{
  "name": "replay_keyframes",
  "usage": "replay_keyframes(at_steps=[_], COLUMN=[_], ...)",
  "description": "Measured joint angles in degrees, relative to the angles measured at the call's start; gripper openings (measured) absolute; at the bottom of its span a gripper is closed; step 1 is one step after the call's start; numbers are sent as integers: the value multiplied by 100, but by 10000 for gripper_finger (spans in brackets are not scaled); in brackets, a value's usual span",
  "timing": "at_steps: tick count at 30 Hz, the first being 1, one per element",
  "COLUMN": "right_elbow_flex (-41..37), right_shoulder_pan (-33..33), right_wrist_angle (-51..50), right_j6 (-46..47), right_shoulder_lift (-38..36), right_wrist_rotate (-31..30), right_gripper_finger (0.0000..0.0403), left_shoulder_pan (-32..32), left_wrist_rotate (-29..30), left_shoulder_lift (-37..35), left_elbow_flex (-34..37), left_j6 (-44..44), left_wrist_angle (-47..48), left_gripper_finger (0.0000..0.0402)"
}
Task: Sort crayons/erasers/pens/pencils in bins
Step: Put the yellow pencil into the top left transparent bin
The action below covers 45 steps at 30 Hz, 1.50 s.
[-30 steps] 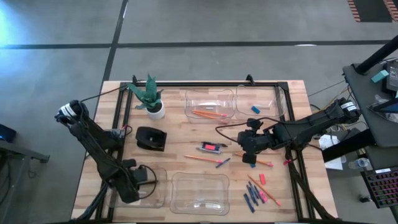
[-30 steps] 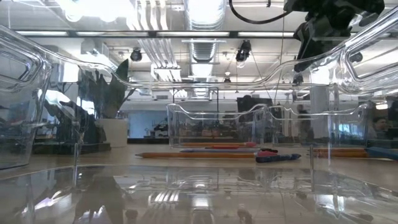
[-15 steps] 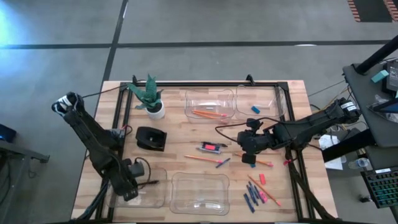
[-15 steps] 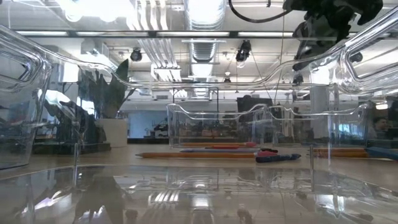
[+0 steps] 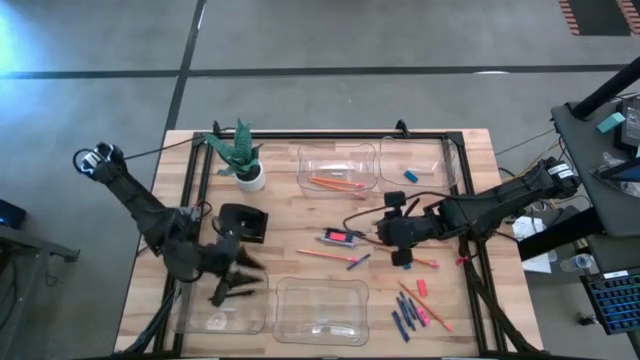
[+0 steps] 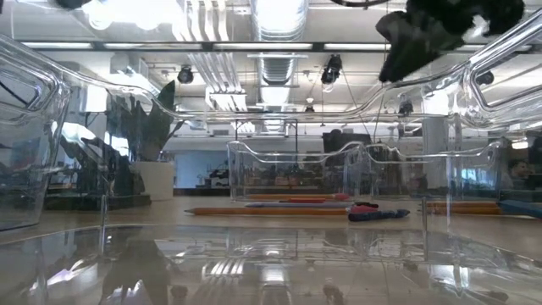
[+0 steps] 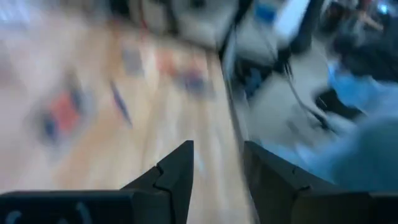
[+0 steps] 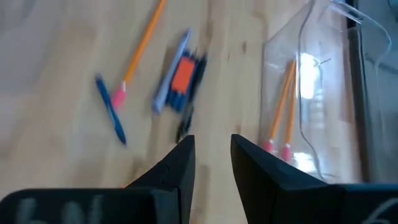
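Observation:
My left gripper (image 5: pixel 243 280) hangs open and nearly level above the near left bin (image 5: pixel 205 318), with nothing between its fingers (image 7: pixel 217 168). My right gripper (image 5: pixel 388 238) is open too, slanting down over the table's middle right (image 8: pixel 211 155). Left of it lie a pencil (image 5: pixel 325 256), a blue pen (image 5: pixel 358 261) and a small cluster of pens with a red eraser (image 5: pixel 340 237). Two pencils (image 5: pixel 337 183) lie in the far middle bin (image 5: pixel 337 156), and a light-blue eraser (image 5: pixel 410 175) in the far right bin (image 5: pixel 432 168). Crayons (image 5: pixel 404 318) and pink erasers (image 5: pixel 421 287) lie near right.
A potted plant (image 5: pixel 243 160) stands at the far left, with a black box (image 5: pixel 243 222) just nearer. Another clear bin (image 5: pixel 320 310) sits at the near middle. A black frame rail (image 5: pixel 197 180) runs along the table's left side. A long pencil (image 5: pixel 428 308) lies among the crayons.
My left gripper has risen out of the near left bin, tipping from pointing down to nearly level, and has swung toward the table's middle. My right gripper has rolled about its own axis while staying in place. The things on the table have not moved.

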State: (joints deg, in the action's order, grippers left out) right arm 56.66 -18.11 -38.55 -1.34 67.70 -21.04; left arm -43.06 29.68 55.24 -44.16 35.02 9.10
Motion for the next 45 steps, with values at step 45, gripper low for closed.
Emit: replay_keyframes(at_steps=[45], right_elbow_flex=[-120], right_shoulder_pan=[674], right_wrist_angle=[-2638], right_j6=[4429], right_shoulder_lift=[39], right_wrist_rotate=[81], right_gripper_finger=[96], left_shoulder_pan=[1494], left_wrist_rotate=[1310], left_shoulder_lift=[1931], left_elbow_flex=[41], left_j6=[-2795], left_wrist_angle=[-3311], left_gripper_finger=[125])
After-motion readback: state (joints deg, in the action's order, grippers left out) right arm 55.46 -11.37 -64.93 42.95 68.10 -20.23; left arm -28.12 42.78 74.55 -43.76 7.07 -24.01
